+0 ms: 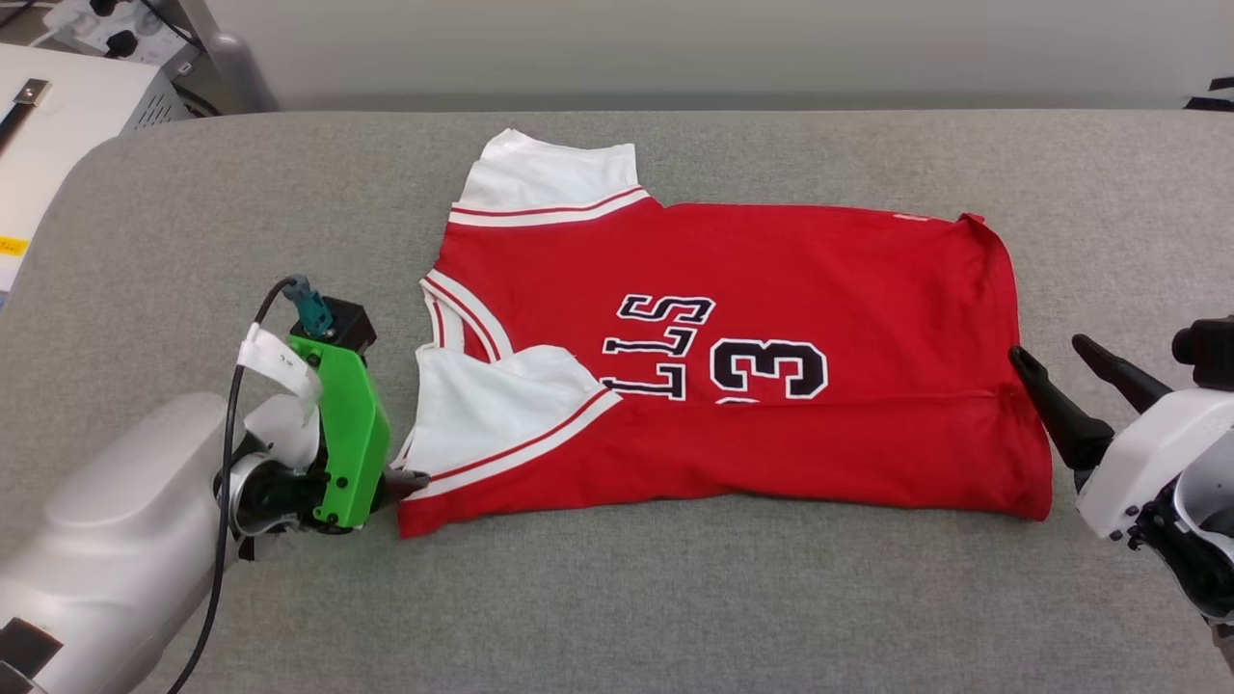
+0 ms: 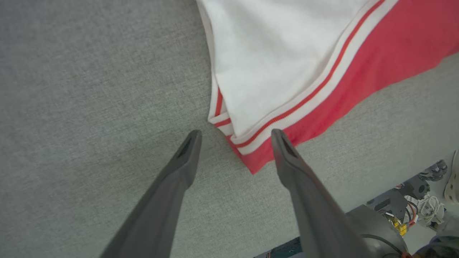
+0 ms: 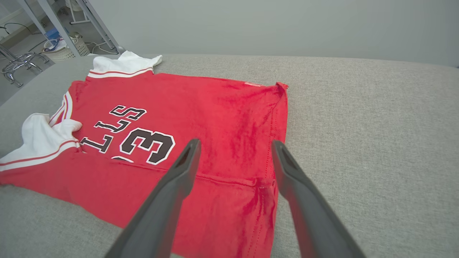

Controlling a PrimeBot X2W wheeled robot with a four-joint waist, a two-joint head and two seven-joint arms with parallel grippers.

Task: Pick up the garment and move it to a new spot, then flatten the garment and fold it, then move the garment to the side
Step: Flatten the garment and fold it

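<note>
The garment [image 1: 771, 270] is a red jersey with white sleeves, lying flat on the grey padded table [image 1: 617, 607] with its collar toward the left. Its near long edge is folded up over the front, so only "LLS" and "3" of the print show. My left gripper [image 1: 413, 479] is open at the near left corner. In the left wrist view its fingers [image 2: 235, 138] straddle the striped sleeve trim and red corner of the garment [image 2: 394, 43]. My right gripper [image 1: 1049, 349] is open at the garment's right edge, its two fingers [image 3: 235, 145] held over the hem of the garment [image 3: 200, 104] by the fold line.
A white equipment box [image 1: 67, 106] and a power strip [image 1: 106, 29] sit past the table's far left corner. The right wrist view shows a metal stool [image 3: 18, 64] and a basket [image 3: 64, 52] on the floor beyond it. Bare grey padding surrounds the jersey.
</note>
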